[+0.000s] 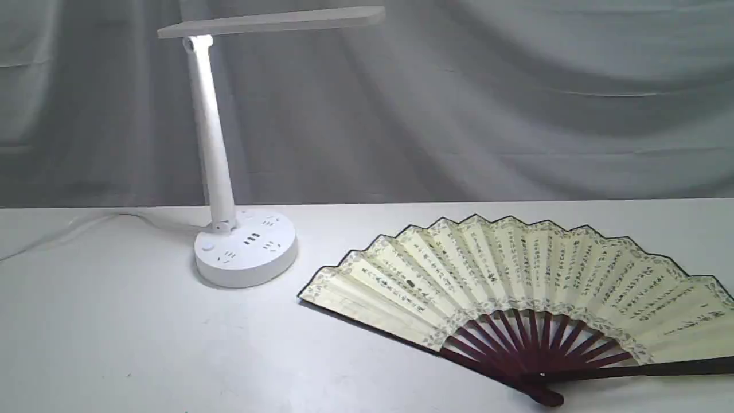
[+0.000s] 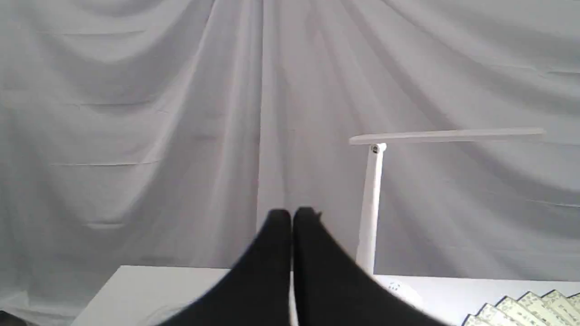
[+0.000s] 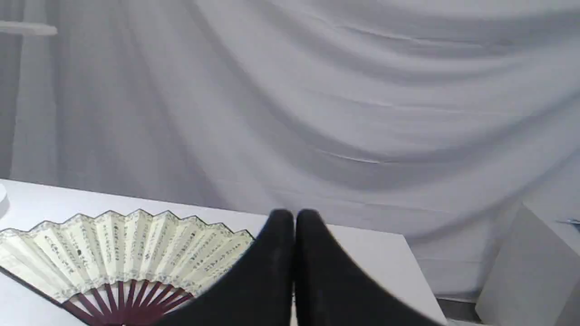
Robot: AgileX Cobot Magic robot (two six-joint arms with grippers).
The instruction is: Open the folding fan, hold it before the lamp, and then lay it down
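Folding fan (image 1: 516, 275) lies spread flat on the table (image 1: 114, 321), right of the lamp (image 1: 215, 155). Left gripper (image 2: 292, 215) and right gripper (image 3: 294, 215) are both closed, holding nothing (clear of the fan). Looks like the lay-down's done, so only parking the arms remains.

The folding fan (image 1: 516, 275) lies spread on the bench (image 1: 114, 344), to the right in the exterior view, with its pivot nearest the front edge. The lamp (image 1: 215, 160) stands on the bench to the fan's left and slightly behind it, near but not touching. A draped cloth (image 1: 516, 103) hangs behind the bench.
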